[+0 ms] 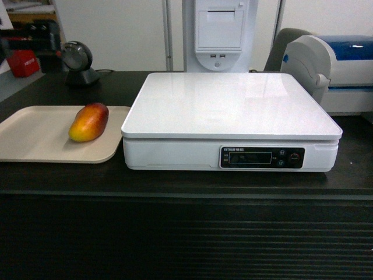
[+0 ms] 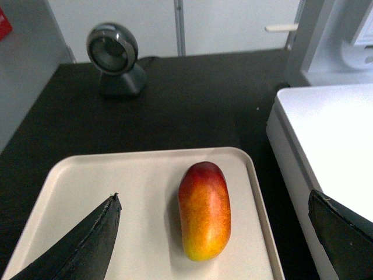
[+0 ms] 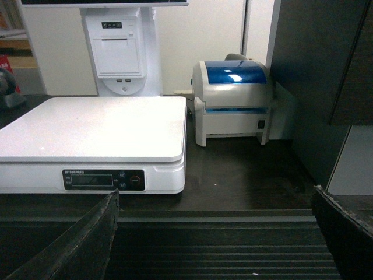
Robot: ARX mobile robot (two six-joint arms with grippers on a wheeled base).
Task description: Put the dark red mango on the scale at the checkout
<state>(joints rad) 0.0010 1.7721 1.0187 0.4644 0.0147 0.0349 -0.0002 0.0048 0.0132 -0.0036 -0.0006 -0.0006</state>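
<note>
Left gripper [image 2: 213,245]: my jaws spread wide, holding nothing, above the beige tray [image 2: 145,169].
Right gripper [image 3: 215,239]: wide open too, empty, facing the scale [image 3: 93,131].
Dark red mango [image 1: 88,122]: lies on the tray, just left of the scale.
Right wrist and head views: blue-lidded printer [image 3: 233,102].
Tabletop [image 1: 58,181]: black checkout, ribbed front.

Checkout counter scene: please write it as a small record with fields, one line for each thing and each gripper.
dark red mango: lies on the beige tray, red end away from the camera
scale: right of the tray, platter bare
checkout: black counter carrying tray and scale
left gripper: open, up and to the left of the mango, not touching
right gripper: open, holds nothing, in front of the counter
</note>
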